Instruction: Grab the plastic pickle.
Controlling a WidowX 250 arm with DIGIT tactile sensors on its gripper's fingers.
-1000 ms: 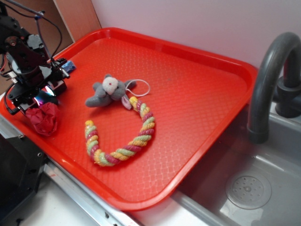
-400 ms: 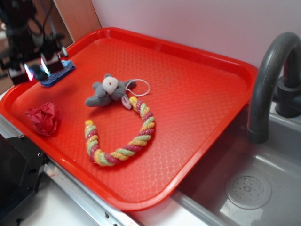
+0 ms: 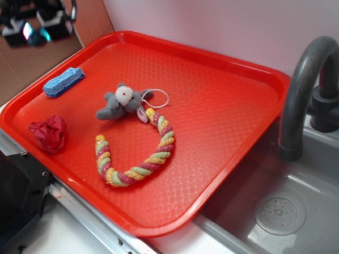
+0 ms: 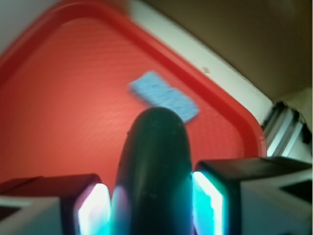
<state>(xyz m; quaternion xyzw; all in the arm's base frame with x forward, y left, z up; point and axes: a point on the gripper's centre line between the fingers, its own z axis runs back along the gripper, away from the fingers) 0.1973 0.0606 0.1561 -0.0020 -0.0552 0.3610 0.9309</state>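
The pickle (image 4: 154,171) is held in the hand (image 4: 151,205), clamped between the two fingers (image 4: 93,208) whose inner faces glow pale blue on either side of it; its dark, glossy rounded end is seen sticking out past the fingertips in the wrist view. In the exterior view the hand (image 3: 33,33) is found at the top left corner, raised well above the tray (image 3: 228,79) and partly cut off by the frame edge, with a teal glint (image 3: 40,36) visible between the lit fingers. A blue sponge (image 3: 63,81) is laid flat on the tray near its far left rim, below the hand and apart from it; the same sponge (image 4: 164,96) is seen blurred beyond the pickle's tip in the wrist view. A crumpled red cloth (image 3: 48,133) is placed near the tray's front left edge. A small grey plush toy (image 3: 121,101) is set near the tray's middle, with a white loop beside it, and a curved rope (image 3: 139,153) of yellow, pink and green strands is laid just in front of it, one end touching the toy. To the right of the tray a grey sink (image 3: 296,211) with a round drain and a dark curved faucet (image 3: 304,90) are seen.
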